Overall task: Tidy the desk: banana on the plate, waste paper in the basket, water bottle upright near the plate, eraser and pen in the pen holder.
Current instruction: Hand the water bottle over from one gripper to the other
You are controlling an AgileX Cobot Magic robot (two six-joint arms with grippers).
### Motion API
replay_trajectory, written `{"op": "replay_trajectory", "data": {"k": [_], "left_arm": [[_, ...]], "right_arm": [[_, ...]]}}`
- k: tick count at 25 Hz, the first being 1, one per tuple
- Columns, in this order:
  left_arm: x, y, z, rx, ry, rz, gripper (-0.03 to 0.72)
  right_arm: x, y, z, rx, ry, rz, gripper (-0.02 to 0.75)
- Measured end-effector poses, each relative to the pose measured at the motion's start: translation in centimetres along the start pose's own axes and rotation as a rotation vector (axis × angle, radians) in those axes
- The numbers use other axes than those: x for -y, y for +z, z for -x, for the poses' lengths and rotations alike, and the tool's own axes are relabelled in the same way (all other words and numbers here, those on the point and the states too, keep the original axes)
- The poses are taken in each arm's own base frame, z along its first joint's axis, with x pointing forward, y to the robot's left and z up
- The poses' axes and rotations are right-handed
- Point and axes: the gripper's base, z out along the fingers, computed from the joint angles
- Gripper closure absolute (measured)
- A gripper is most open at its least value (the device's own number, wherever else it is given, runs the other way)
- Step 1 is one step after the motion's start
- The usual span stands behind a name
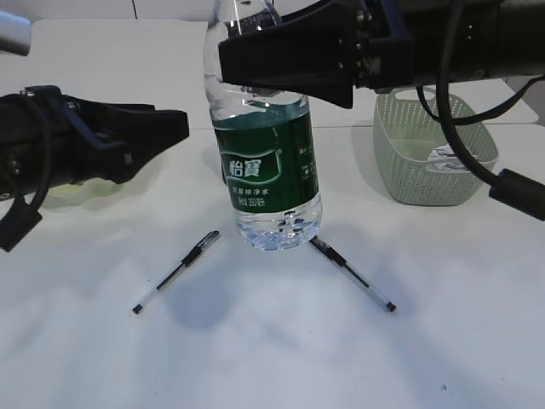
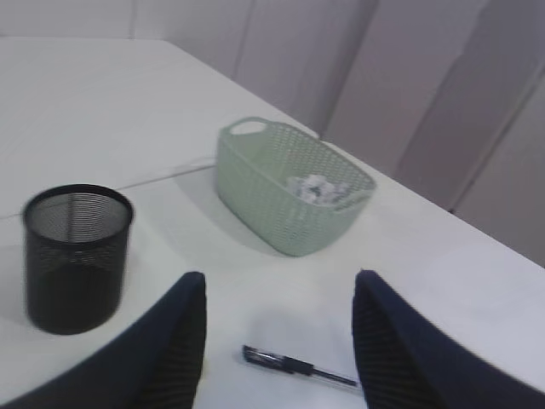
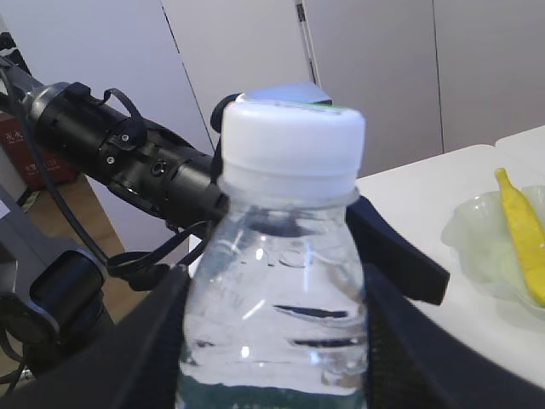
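Two pens (image 1: 176, 273) lie nearest while we hold the upright water bottle (image 1: 266, 166) in our right gripper (image 1: 285, 64), plate (image 3: 485, 247) leftward beside our open left gripper (image 2: 277, 341)

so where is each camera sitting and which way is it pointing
Exterior: high, in front of the desk, facing the water bottle held by the right gripper; both arms show.
Left wrist: over open fingers, toward pen holder and basket.
Right wrist: behind the bottle's cap, banana beyond.
Shared: bottle, basket.
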Motion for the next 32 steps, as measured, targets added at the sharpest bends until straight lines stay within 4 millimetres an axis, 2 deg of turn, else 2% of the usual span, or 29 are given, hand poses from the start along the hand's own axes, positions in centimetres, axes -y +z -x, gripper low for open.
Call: {"op": "replay_trajectory", "data": {"k": [4,13,24,27,32], "left_arm": [[1.2,0.1,-0.4,-0.015,0.02,-0.145,0.302],[3.0,-0.4,-0.6,-0.045,0.015,-0.354,0.305],[4.4,-1.0,-0.3,-0.016,-0.014,-0.536,0.316],[4.6,-1.1,-0.3,-0.012,-0.025,-0.55,0.293],[4.6,-1.1,0.0,0.013,-0.049,-0.549,0.186]], "right_arm": [[0.0,0.0,0.0,0.0,0.0,0.0,0.337],[0.0,0.0,0.0,0.0,0.0,-0.003,0.337],[0.1,0.0,0.0,-0.004,0.001,-0.011,0.337],[0.1,0.0,0.0,-0.004,0.001,-0.007,0.337],[0.0,0.0,0.0,-0.003,-0.001,0.001,0.337]]}}
